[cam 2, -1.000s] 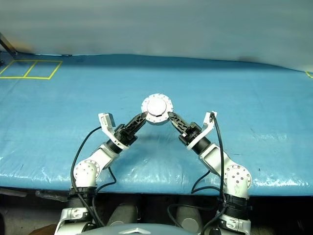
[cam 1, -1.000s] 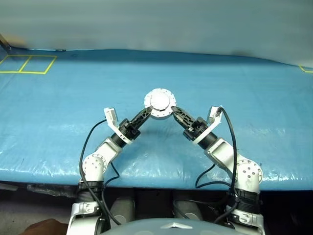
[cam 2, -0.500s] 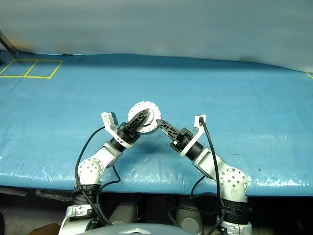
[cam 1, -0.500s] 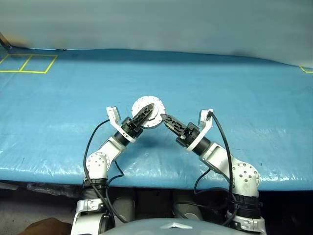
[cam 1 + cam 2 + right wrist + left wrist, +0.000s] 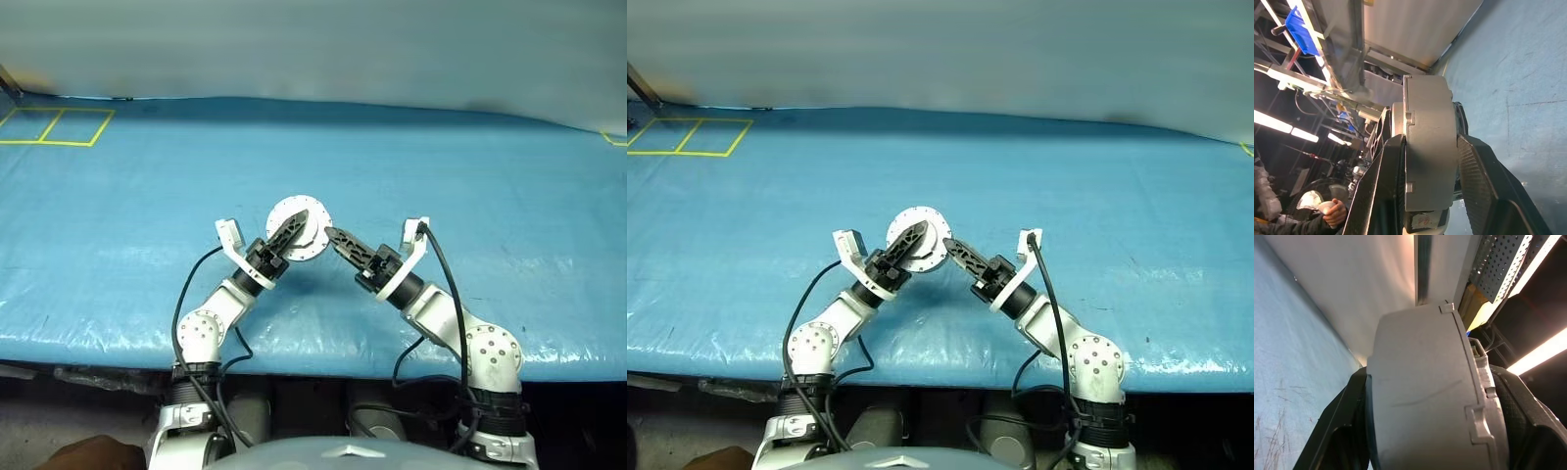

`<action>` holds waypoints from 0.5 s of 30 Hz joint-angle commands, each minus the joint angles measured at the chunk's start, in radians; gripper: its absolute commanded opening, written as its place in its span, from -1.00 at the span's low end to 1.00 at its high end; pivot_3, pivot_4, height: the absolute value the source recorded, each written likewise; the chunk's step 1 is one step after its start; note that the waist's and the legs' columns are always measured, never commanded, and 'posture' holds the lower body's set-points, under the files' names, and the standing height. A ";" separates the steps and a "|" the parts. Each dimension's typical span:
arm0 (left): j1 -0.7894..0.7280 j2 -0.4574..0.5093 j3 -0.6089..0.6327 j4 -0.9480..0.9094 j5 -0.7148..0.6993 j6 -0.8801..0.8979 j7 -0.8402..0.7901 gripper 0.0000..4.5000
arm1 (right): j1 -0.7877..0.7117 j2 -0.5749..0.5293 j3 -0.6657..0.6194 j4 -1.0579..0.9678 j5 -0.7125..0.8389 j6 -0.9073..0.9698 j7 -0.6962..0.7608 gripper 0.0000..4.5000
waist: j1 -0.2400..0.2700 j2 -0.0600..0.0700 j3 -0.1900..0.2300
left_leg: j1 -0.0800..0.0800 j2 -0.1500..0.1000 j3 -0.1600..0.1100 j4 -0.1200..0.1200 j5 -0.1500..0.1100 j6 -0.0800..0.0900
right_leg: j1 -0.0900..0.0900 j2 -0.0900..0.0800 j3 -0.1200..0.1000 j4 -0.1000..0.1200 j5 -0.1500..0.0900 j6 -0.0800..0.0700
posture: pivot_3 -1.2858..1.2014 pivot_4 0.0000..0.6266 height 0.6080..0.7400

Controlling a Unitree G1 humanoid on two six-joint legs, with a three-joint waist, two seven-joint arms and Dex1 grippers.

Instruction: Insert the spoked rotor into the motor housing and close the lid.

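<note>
The motor housing (image 5: 304, 231) is a round silver cylinder held up over the blue table, its pale face with a ring of small holes tilted toward me. My left gripper (image 5: 296, 221) is shut on it, one black finger (image 5: 287, 233) lying across that face. In the left wrist view the grey housing (image 5: 1425, 396) sits between both fingers. My right gripper (image 5: 331, 236) is shut on the housing's right edge. In the right wrist view its fingers clamp the housing's (image 5: 1427, 147) two flat sides. The spoked rotor is hidden. I cannot tell the lid apart from the housing.
A blue tarp covers the table (image 5: 490, 176). Yellow tape squares (image 5: 54, 127) mark its far left corner, and its front edge (image 5: 323, 357) runs just past my elbows. A person's hand (image 5: 1334, 213) shows beyond the table among racks and a blue bin (image 5: 1303, 29).
The housing has come left and nearer to me with my right gripper, tilting from flat to slanted. My left gripper's fingers have slid over its face and closed around it.
</note>
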 commanded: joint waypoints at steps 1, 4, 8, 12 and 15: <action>0.013 -0.010 0.005 -0.022 0.034 -0.037 0.045 0.21 | -0.030 0.005 0.002 -0.054 -0.044 -0.063 0.053 -0.01 | 0.001 0.000 0.000 | 0.000 0.000 0.000 0.000 0.000 0.000 | 0.000 0.000 0.000 0.000 0.000 0.000 | 0.03 -0.52 1.00; 0.007 -0.021 0.028 -0.006 0.037 -0.063 0.077 0.21 | -0.039 0.013 0.012 -0.053 -0.161 -0.134 0.048 0.29 | -0.002 0.000 0.000 | 0.000 0.000 0.000 0.000 0.000 0.000 | 0.000 0.000 0.000 0.000 0.000 0.000 | 0.03 -0.52 1.00; -0.043 -0.034 0.071 0.044 0.059 -0.119 0.136 0.21 | -0.045 0.007 0.017 -0.024 -0.276 -0.199 0.064 0.29 | 0.003 -0.001 0.000 | 0.000 0.000 0.000 0.000 0.000 0.000 | 0.000 0.000 0.000 0.000 0.000 0.000 | 0.03 -0.52 1.00; -0.164 -0.037 0.152 0.187 0.114 -0.248 0.241 0.21 | -0.026 -0.038 0.058 -0.004 -0.435 -0.273 0.136 0.29 | 0.015 -0.002 0.001 | -0.001 -0.001 0.000 0.001 0.000 0.000 | -0.001 0.000 0.000 -0.001 0.002 0.002 | 0.03 -0.52 1.00; -0.247 -0.024 0.202 0.294 0.147 -0.327 0.271 0.21 | -0.014 -0.043 0.060 0.008 -0.462 -0.282 0.161 0.29 | 0.014 -0.002 0.001 | -0.002 -0.001 0.000 0.002 0.000 0.000 | 0.000 0.000 0.000 -0.001 0.003 0.004 | 0.03 -0.52 1.00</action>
